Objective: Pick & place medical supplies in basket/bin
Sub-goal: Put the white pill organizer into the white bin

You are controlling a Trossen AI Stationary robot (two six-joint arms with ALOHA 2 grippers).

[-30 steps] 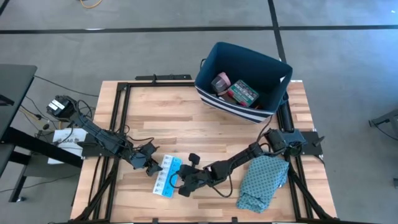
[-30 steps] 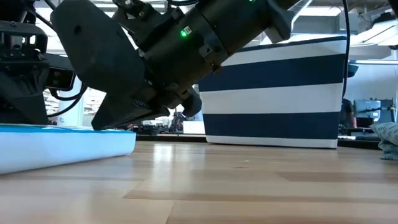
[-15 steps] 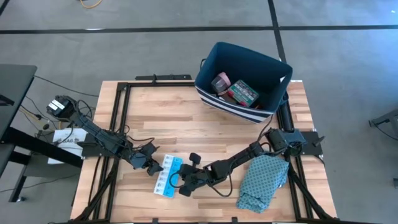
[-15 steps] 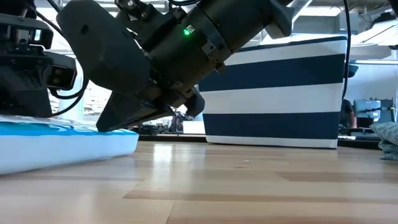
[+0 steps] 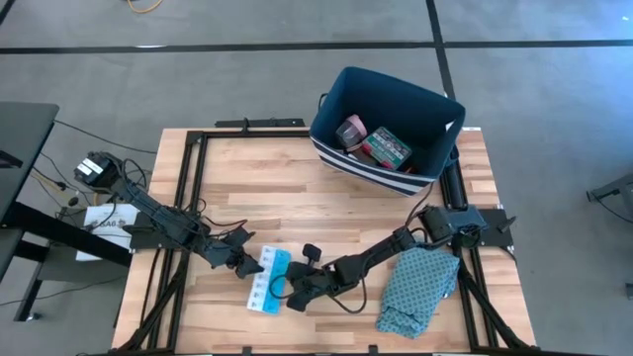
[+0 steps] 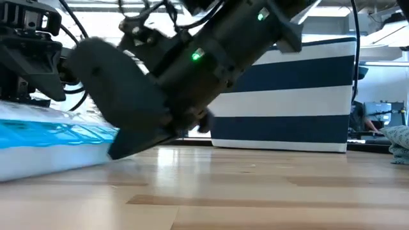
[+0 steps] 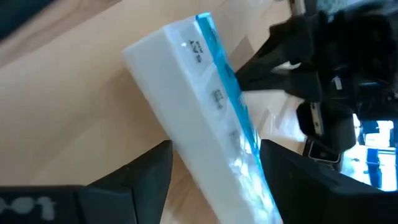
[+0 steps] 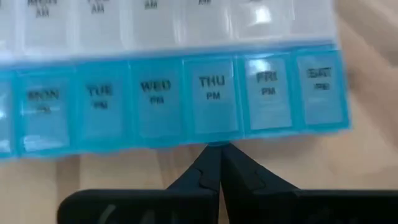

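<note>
Since the earlier frame, the pill organizer (image 5: 268, 281) tilts up on the desk (image 5: 287, 198). Right pincer (image 8: 214, 155), pressed together, touches its edge; left pincer (image 7: 214, 163) is spread around it, at 10 o'clock.

The table (image 5: 326, 213) has a top of pale wood planks, set in a black metal frame (image 5: 193, 178). It stands on a grey floor (image 5: 198, 84) crossed by dark lines — 1 runs across the top, another slants down beside it. A dark desk (image 5: 22, 129) edges in at the left. Seen from table height, the room beyond is bright, with ceiling lights (image 6: 377, 7) and cluttered shelving (image 6: 383, 112) — too blurred to make out.
</note>
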